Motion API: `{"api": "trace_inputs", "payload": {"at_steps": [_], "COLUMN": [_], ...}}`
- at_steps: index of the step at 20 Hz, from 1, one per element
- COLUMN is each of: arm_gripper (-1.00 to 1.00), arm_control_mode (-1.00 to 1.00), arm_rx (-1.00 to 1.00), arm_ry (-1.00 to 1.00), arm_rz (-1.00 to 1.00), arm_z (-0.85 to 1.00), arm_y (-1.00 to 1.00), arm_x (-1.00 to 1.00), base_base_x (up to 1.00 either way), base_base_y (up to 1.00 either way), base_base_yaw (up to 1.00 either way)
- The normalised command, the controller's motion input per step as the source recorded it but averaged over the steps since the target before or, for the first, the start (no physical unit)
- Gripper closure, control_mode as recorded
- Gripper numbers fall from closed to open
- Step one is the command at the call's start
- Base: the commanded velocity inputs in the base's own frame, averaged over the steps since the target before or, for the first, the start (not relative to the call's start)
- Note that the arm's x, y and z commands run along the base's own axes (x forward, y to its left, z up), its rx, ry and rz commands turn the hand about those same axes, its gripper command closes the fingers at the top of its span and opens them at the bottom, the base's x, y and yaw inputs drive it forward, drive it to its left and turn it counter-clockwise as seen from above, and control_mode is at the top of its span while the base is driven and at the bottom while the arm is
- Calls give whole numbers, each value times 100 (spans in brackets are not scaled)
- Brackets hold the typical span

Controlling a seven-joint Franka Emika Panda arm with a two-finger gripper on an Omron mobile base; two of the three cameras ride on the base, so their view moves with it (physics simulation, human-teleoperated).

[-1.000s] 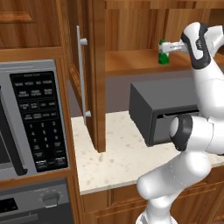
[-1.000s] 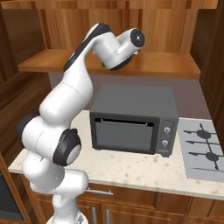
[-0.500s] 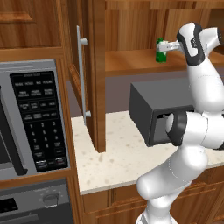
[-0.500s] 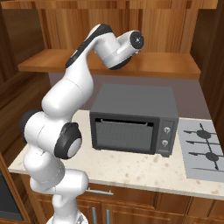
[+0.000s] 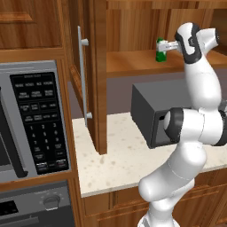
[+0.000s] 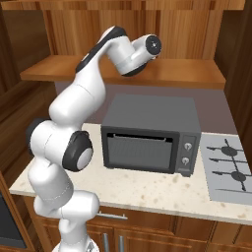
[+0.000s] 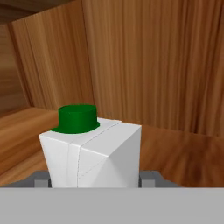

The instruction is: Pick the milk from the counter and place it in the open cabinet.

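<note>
The milk (image 5: 160, 50), a small white carton with a green lower band and green cap (image 7: 78, 117), hangs inside the open cabinet just over its wooden shelf (image 5: 133, 62). My gripper (image 5: 165, 44) is shut on the carton's upper part, reaching in from the right. In the hand view the milk (image 7: 94, 153) stands upright between my fingertips (image 7: 41, 178), with the cabinet's wooden back wall behind it. In the right base view my hand (image 6: 147, 47) hides the milk. The counter is out of the hand view.
The cabinet door (image 5: 95, 75) with its long silver handle (image 5: 82, 75) stands open to the left. A dark toaster oven (image 6: 152, 133) sits on the speckled worktop (image 5: 119, 155) below the shelf. A microwave (image 5: 35, 115) is at left, a stove (image 6: 231, 167) at right.
My hand has carried the milk slightly left and deeper over the shelf. The elbow has swung. The grip is unchanged.
</note>
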Motion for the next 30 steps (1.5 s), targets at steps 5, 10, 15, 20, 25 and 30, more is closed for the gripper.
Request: {"api": "trace_inputs", "payload": {"at_steps": [5,10,15,20,25,30], "arm_gripper": [100,100,-100,-100,-100,-100], "arm_control_mode": [-100,-100,-100,-100,-100,-100], "arm_rx": [0,0,0,0,0,0], "arm_ry": [0,0,0,0,0,-2], "arm_rz": [0,0,0,0,0,0], "arm_z": [-19,-18,-3,0,0,0], "arm_y": [0,0,0,0,0,-7], "arm_x": [1,0,0,0,-10,-28], "base_base_x": [0,0,0,0,0,0], "base_base_y": [0,0,0,0,0,0], "base_base_yaw": [0,0,0,0,0,0]}}
